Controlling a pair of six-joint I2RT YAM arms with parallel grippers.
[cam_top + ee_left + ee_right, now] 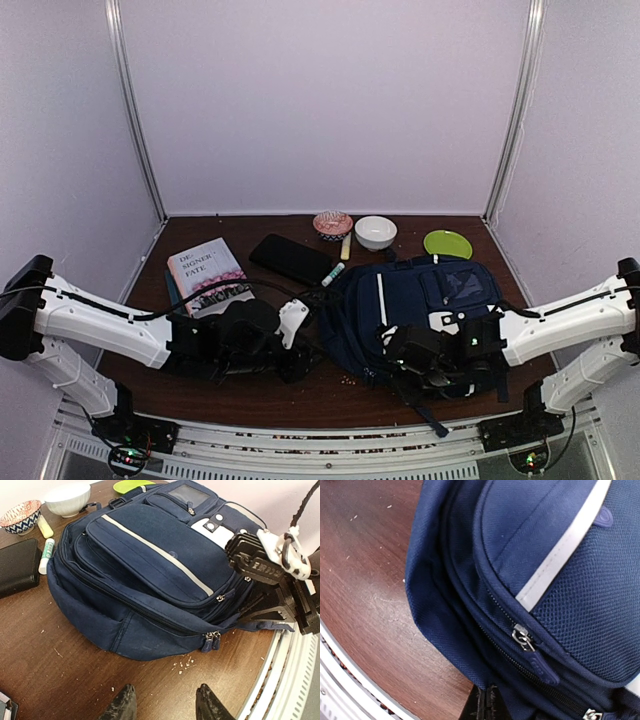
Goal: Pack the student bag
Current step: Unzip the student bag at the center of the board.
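The student bag (420,300) is a navy backpack with white stripes. It lies flat on the brown table with its zips closed. It fills much of the left wrist view (145,565) and the right wrist view (545,555). My left gripper (165,707) is open and empty, low over the table just short of the bag's edge, facing two zip pulls (211,641). In the top view it sits left of the bag (300,350). My right gripper (487,705) is at the bag's near edge, jaws pressed together on a drawn-out fold of its fabric. A zip pull (522,637) lies just above.
Left of and behind the bag stand a book (207,268), a black case (290,258), a white-green marker (333,273), a patterned bowl (332,223), a white bowl (375,232) and a green plate (447,243). Crumbs (184,664) lie beside the bag. The table's front rail (280,680) is close.
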